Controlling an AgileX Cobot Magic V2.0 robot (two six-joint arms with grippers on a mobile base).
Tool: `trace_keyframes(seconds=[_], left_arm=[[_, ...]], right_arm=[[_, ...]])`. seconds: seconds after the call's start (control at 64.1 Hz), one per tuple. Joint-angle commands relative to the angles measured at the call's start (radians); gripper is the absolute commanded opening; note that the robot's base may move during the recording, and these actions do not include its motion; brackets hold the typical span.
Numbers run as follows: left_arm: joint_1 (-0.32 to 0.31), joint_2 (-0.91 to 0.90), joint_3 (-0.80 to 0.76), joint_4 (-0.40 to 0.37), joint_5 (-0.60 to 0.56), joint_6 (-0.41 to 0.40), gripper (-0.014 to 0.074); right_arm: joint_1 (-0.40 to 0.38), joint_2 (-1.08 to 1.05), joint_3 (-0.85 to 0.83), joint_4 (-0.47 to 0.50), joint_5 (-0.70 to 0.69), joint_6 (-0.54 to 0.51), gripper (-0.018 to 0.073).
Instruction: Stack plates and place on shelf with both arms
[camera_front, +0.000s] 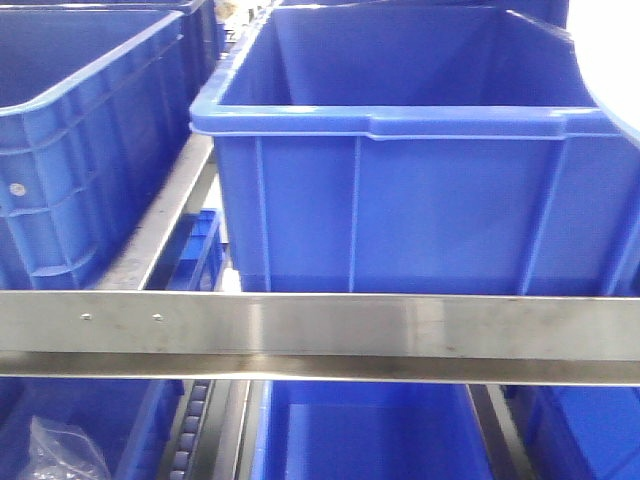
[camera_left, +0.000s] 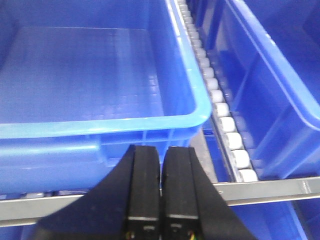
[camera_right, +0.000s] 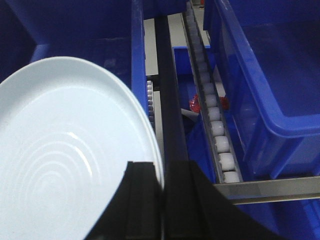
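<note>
Nearest the lens in the right wrist view, the black right gripper (camera_right: 162, 200) is seen clamped on the rim of the plates (camera_right: 65, 155); a second rim edge appears beneath, so a stack of two is probably held, though this cannot be confirmed. The plates are pale blue-white, smooth and glossy, with faint concentric rings and a low upturned rim. The left gripper (camera_left: 161, 195) is shown with fingers together, holding nothing, in front of a blue crate (camera_left: 100, 85) with a ribbed floor. The placing step is judged to be in hand. The stack must next be carried level onto the shelf (camera_front: 320, 325), of brushed steel, beside its roller track (camera_right: 212, 117).
</note>
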Motion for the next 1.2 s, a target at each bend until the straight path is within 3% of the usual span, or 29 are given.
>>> trace_keyframes(seconds=[0.0, 1.186], left_arm=[[0.002, 0.004, -0.03, -0.007, -0.085, -0.005, 0.0084], [0.002, 0.004, -0.03, -0.007, -0.085, -0.005, 0.0084]], right_arm=[[-0.005, 0.009, -0.031, -0.005, -0.098, -0.004, 0.0022], [-0.005, 0.009, -0.031, -0.005, -0.098, -0.004, 0.0022]])
